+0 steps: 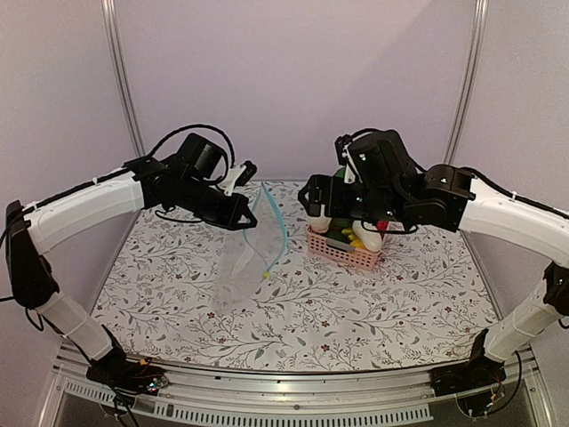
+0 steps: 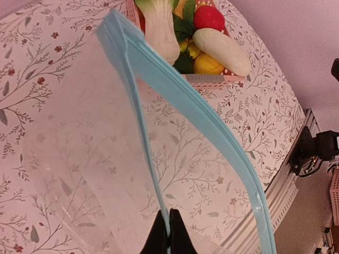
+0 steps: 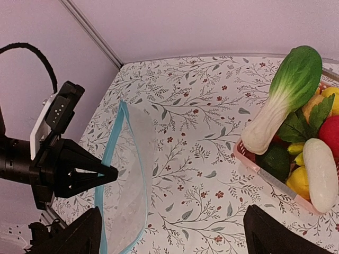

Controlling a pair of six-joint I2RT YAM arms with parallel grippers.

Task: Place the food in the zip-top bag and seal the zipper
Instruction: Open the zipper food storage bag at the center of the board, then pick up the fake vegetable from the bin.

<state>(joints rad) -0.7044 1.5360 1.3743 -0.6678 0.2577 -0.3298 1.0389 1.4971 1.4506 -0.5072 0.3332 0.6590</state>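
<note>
- Left wrist view: my left gripper (image 2: 168, 225) has its jaws pressed together on one lip of the zip-top bag (image 2: 74, 159). They pinch the thin plastic right at the light-blue zipper (image 2: 204, 119).
- The zipper's two tracks stand apart. One runs up from my fingertips and the other bows out to the side, so the mouth gapes.
- In the top external view the bag hangs from my left gripper, and its lower end rests on the flowered table (image 1: 400, 311). It sits to the left of the pink basket (image 1: 342, 251) and does not touch it.
- My right gripper (image 3: 175, 241) is spread wide. A dark finger (image 3: 74, 238) shows at each bottom corner of the right wrist view, with nothing held between them. It hovers above the table near the basket.
- The food I can see lies in the basket, well apart from the bag.
- The bok choy (image 3: 286, 95) leans tilted, with its white stem end poking over the basket's rim toward the bag.
- The red round fruit (image 3: 331, 135) sits behind a green leaf, just beside a long white vegetable (image 3: 320, 174).
- Yellow pieces (image 3: 299, 182) and a dark green piece (image 3: 275, 159) fill the rest of the basket.
</note>
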